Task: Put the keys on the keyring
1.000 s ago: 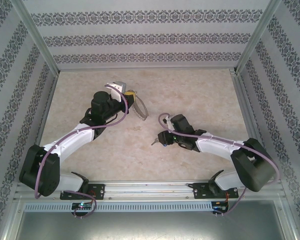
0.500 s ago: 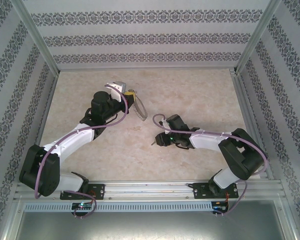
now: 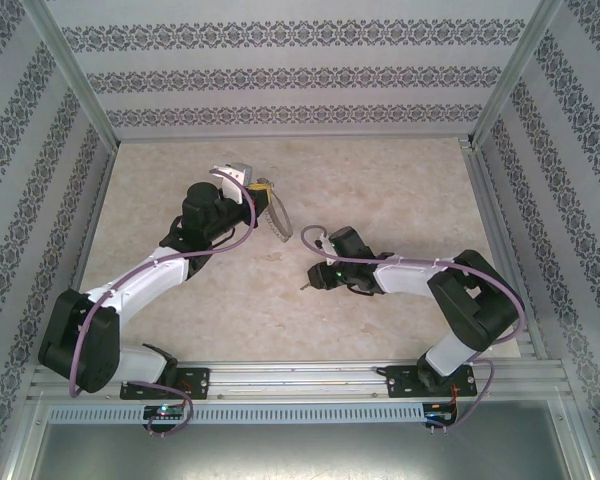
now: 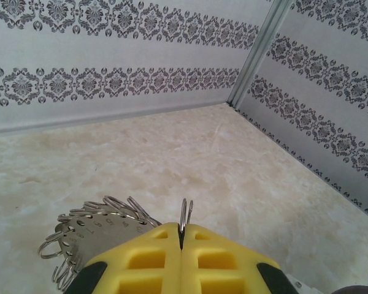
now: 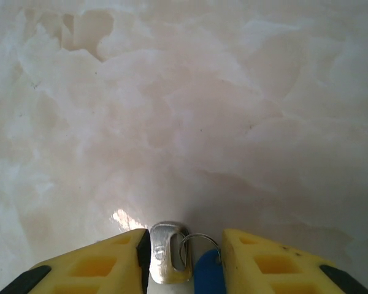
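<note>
My left gripper [image 3: 263, 188] [image 4: 181, 228] is shut on the keyring: one thin silver loop [image 4: 184, 211] sticks up from between its yellow fingertips. The rest of the keyring [image 3: 280, 222] [image 4: 89, 229] hangs right of that gripper as a curved grey strip with numbers and several small rings. My right gripper [image 3: 317, 279] [image 5: 184, 242] sits low over the table, right of and nearer than the keyring. Its jaws press on the key: a silver slotted end [image 5: 165, 257], a small wire ring and the blue head [image 5: 207, 275]. A silver tip [image 3: 306, 284] pokes out to the left.
The marbled beige table [image 3: 400, 180] is walled by patterned panels [image 3: 280, 75] at the back and both sides. A metal rail [image 3: 300, 378] with both arm bases runs along the near edge. Open tabletop lies between the two grippers and to the far right.
The right arm has folded at the elbow, carrying its gripper and the key slightly left and down, toward the table. The left arm and keyring have stayed still.
</note>
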Motion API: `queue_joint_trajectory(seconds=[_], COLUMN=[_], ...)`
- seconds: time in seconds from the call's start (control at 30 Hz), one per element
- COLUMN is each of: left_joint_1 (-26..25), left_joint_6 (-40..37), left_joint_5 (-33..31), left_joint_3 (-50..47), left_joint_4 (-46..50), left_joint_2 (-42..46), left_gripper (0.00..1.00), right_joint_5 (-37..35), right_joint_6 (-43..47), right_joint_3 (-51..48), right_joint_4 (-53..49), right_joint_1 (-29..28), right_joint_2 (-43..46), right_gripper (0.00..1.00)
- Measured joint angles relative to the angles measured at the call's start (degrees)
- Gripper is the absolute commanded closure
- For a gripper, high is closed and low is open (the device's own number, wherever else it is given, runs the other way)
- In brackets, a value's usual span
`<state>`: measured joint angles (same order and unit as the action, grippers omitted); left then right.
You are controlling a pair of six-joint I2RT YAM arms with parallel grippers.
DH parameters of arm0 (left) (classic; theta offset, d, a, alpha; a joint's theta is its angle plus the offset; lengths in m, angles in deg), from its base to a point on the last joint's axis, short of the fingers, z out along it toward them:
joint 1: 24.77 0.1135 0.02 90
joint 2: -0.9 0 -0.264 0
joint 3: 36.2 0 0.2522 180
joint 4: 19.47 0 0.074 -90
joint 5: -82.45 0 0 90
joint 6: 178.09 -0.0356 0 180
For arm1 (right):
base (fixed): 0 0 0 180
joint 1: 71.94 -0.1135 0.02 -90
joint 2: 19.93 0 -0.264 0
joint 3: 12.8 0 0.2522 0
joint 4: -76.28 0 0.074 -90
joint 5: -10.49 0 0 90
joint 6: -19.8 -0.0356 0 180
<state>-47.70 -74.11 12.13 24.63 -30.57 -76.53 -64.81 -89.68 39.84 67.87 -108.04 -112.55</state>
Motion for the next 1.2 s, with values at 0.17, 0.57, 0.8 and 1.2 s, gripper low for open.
queue_joint_trajectory(seconds=[0.17,0.57,0.8,1.2], left_joint_1=[0.0,0.0,0.0,0.0], left_joint_6=[0.0,0.4,0.6,0.6], left_joint_5=[0.0,0.2,0.7,0.9], left_joint_3=[0.0,0.0,0.0,0.1], left_joint_4=[0.0,-1.2,-1.3,-1.3], left_joint_2=[0.0,-0.7,-0.8,-0.8], left_gripper=[1.0,1.0,1.0,1.0], right_joint_5=[0.0,-1.8,-6.2,-13.5], right_joint_6=[0.0,-0.1,-0.1,1.7], right_joint_3=[0.0,-0.9,-1.8,0.1], right_joint_4=[0.3,-0.1,-3.4,-9.0], right_joint_1=[0.0,0.0,-0.2,-6.9], right_joint_2=[0.0,4.0,6.5,3.5], right_gripper=[0.65,0.57,0.55,0.39])
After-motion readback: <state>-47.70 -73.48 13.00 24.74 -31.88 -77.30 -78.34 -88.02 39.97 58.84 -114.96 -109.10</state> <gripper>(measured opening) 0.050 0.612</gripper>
